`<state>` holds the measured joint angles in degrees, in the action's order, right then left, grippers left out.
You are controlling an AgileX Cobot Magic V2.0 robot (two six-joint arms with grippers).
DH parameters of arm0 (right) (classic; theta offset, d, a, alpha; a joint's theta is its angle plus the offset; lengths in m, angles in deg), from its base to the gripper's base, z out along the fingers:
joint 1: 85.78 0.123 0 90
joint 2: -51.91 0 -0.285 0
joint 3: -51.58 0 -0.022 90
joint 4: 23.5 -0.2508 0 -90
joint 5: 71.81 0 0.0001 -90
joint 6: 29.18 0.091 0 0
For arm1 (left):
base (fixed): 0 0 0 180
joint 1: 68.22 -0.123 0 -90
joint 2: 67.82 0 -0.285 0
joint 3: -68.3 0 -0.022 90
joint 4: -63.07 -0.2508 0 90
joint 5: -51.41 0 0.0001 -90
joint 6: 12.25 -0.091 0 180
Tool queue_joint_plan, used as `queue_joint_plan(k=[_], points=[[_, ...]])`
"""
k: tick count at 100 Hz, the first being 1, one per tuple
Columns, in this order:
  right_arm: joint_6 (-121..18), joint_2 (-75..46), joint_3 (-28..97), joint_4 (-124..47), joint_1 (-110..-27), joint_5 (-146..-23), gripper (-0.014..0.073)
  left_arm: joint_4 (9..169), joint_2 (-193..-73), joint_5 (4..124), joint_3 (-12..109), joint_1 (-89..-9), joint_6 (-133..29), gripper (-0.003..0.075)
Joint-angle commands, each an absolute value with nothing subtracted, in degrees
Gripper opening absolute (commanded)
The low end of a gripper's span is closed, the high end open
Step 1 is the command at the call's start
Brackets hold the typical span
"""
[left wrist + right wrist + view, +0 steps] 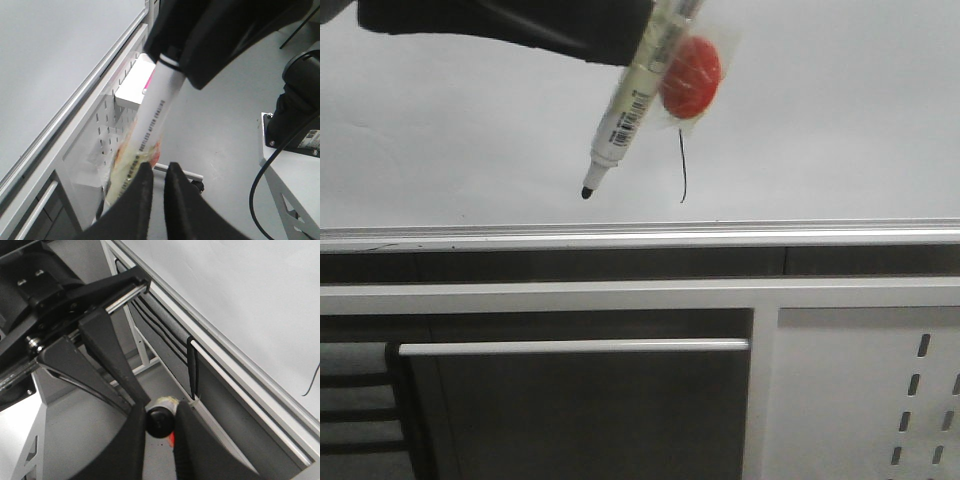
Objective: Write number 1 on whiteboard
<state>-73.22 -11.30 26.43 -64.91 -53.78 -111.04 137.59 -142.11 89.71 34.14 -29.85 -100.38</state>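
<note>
Left gripper clamped around marker; front-view-only tip beside number 1

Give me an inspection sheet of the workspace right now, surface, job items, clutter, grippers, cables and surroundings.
Surface: whiteboard, glossy, silver rim along its lower edge.
Job's things: number 1, a thin black stroke, already on the board; marker uncapped and tilted, its tip left of the stroke, contact with the board unclear; red object taped to the marker.
Clutter: nothing seen.
Grippers: left gripper jaws shut on the marker; right gripper jaws closed on a small black round item.
Cables: black cable beside the robot base.
Surroundings: perforated white cabinet panel and a drawer handle below the board.
</note>
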Motion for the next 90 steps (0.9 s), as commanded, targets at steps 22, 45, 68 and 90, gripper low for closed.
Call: queue_joint_plan(k=[22,45,68,90], points=[[-73.32,-10.87,29.00,-66.82,-54.06,-109.14,-0.0043,138.84,-141.26,88.89,36.14,-29.40,-100.40,0.0229],[-73.32,-10.87,29.00,-67.74,-54.06,-110.43,-0.0044,136.95,-141.54,87.18,36.14,-29.40,-100.40,0.0229],[-74.84,-10.87,29.00,-70.09,-54.06,-110.93,-0.0044,137.46,-143.65,88.09,36.23,-29.40,-100.40,0.0229],[-74.84,-10.87,29.00,-70.33,-54.06,-112.02,-0.0044,138.11,-144.18,87.84,37.51,-29.40,-100.40,0.0229]])
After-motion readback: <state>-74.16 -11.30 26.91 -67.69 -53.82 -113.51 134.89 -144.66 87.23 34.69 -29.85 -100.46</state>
